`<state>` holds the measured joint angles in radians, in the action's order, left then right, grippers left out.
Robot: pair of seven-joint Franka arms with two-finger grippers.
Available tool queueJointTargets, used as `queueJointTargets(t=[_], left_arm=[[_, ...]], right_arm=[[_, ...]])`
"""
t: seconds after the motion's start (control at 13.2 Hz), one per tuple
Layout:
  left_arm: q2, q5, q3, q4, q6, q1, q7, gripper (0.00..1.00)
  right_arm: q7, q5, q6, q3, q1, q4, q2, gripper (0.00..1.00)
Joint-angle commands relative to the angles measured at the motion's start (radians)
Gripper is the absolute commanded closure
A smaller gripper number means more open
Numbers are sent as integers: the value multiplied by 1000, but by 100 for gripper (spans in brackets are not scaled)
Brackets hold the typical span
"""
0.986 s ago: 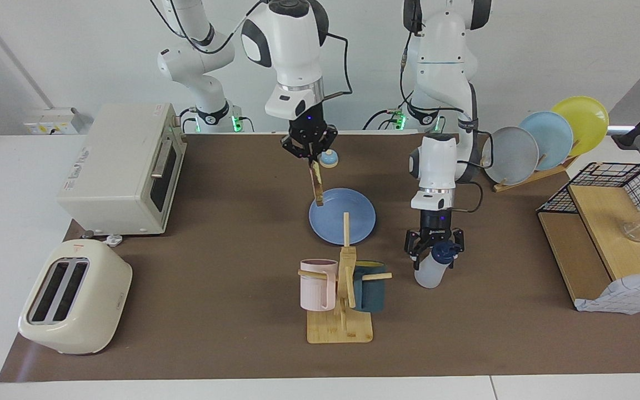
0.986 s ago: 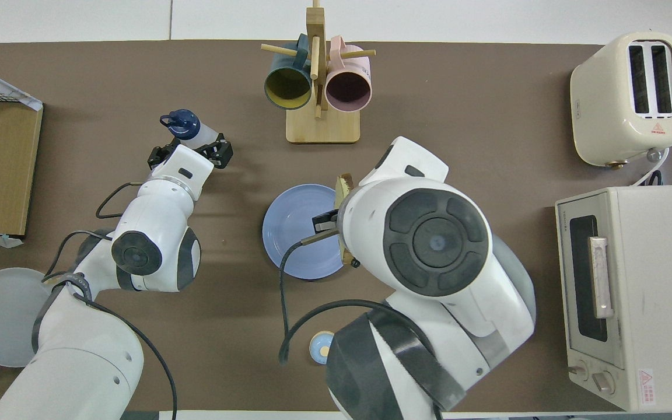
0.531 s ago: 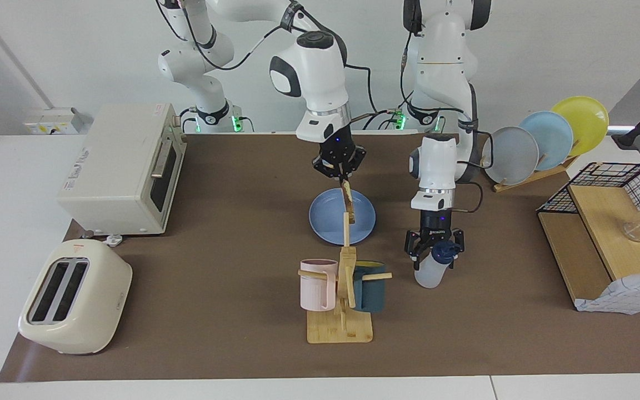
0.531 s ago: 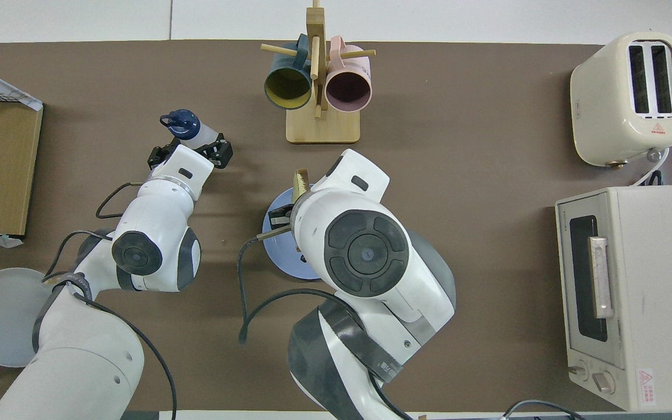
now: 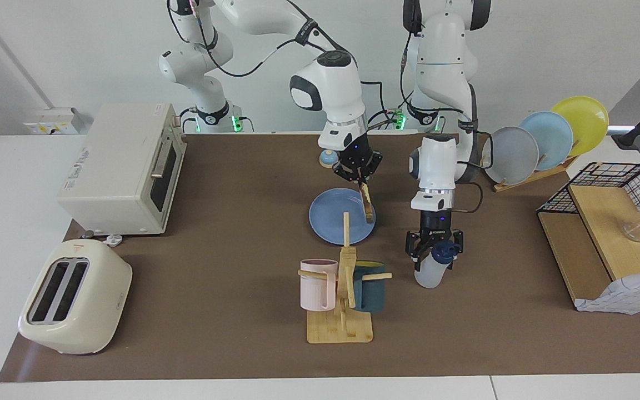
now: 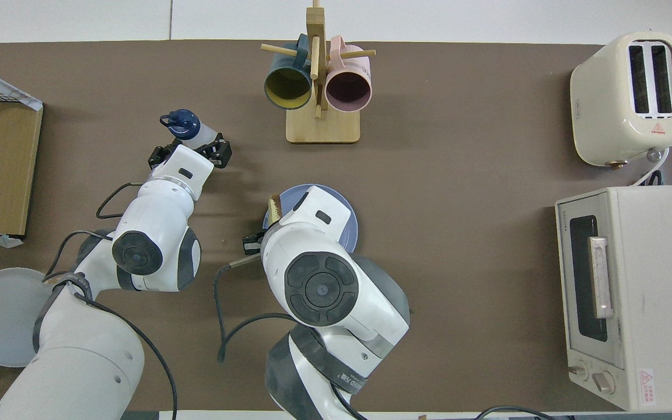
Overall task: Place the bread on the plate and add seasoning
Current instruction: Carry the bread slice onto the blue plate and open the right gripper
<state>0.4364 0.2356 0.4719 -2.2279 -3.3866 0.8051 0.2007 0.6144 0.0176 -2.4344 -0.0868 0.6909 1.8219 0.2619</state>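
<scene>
The right gripper [image 5: 359,179] is pinching the bread [image 5: 366,203] on edge over the plate [image 5: 331,222]; next, laying it flat. The left gripper [image 5: 434,248] is straddling the seasoning [image 5: 434,268], whether gripping I cannot tell.

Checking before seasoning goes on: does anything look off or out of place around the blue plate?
Yes. The bread isn't lying flat: it hangs on edge from the right gripper over the plate, at the rim toward the left arm's end. The left gripper is around the upright seasoning.

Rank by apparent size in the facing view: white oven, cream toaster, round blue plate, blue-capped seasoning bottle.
1. White oven
2. Cream toaster
3. Round blue plate
4. Blue-capped seasoning bottle

The toaster sits nearer the camera, yet the oven looks larger.
</scene>
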Motion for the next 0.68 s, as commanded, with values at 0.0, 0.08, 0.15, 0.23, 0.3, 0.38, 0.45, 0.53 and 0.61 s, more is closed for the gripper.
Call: queueJointTargets(t=[0.0,0.08,0.15,0.23,0.3,0.38,0.45,0.53,0.61], left_arm=[[25,18,11,8,-8,9,-4,100],[25,18,11,11,-7,9,-6,100],[25,16,11,13,-7,6,-6,100],[25,10,11,13,-5,3,-21,100],[24,8,11,14,7,2,-47,100],[22,8,11,16,18,2,-56,100],[18,8,13,17,27,0,-56,100],[7,7,13,25,53,-3,-56,100],[-16,5,16,54,106,-3,-58,100]], right_arm=[[4,-14,-5,2,-7,14,-10,100],[4,-7,3,2,-8,13,-12,100],[4,-5,11,4,-10,8,-12,100],[5,-4,21,4,-11,8,-15,100],[5,-4,23,4,-14,8,-16,100],[7,-4,18,4,-14,10,-16,100],[7,-4,17,4,-13,14,-19,100],[5,-4,12,4,-13,20,-20,100],[2,-2,3,4,-13,36,-23,100]])
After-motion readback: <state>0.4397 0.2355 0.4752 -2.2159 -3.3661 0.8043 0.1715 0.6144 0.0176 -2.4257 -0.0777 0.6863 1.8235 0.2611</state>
